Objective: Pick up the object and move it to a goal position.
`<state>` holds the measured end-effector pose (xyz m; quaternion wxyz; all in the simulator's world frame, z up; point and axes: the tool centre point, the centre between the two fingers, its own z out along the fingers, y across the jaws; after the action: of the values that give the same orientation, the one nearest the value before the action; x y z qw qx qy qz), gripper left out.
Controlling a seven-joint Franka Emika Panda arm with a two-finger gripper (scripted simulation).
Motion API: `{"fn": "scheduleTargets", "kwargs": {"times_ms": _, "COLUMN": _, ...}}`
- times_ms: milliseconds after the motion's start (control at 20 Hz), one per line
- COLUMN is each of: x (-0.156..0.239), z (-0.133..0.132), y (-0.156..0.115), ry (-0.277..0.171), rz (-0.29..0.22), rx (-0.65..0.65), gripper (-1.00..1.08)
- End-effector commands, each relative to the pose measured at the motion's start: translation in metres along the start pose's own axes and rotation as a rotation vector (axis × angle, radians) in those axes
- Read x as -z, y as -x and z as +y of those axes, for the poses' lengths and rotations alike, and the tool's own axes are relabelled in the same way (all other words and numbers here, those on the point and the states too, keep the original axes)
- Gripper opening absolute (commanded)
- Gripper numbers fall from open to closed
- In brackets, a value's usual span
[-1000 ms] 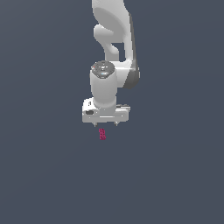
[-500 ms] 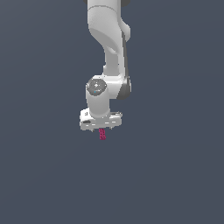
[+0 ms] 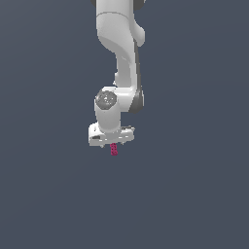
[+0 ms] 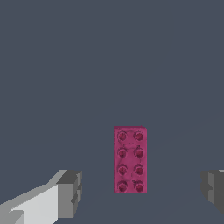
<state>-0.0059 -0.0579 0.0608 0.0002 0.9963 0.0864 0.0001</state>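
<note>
in the wrist view my gripper (image 4: 139, 192) is wide open and holds nothing: one finger (image 4: 70, 192) at lower left, the brick (image 4: 130, 159) lower centre between them, untouched, other finger at lower right, so i can close on its long sides.

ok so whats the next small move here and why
Probably keep lowering straight down, then close. In the wrist view the pink brick lies between the gripper fingers, jaws wide open and clear of its long sides. In the exterior view the gripper looks just above the brick.
</note>
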Motion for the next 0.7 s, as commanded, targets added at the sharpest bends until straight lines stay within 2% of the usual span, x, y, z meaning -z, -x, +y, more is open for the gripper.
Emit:
{"fn": "scheduleTargets", "kwargs": {"times_ms": 0, "x": -0.006, "z": 0.0, "y": 0.0, "ry": 0.0, "rz": -0.001, "rx": 0.0, "gripper": 1.0}}
{"fn": "scheduleTargets", "kwargs": {"times_ms": 350, "x": -0.039, "z": 0.0, "y": 0.001, "ry": 0.0, "rz": 0.0, "rx": 0.003, "gripper": 1.0}}
{"fn": "scheduleTargets", "kwargs": {"times_ms": 650, "x": -0.049, "z": 0.0, "y": 0.0, "ry": 0.0, "rz": 0.0, "rx": 0.004, "gripper": 1.0}}
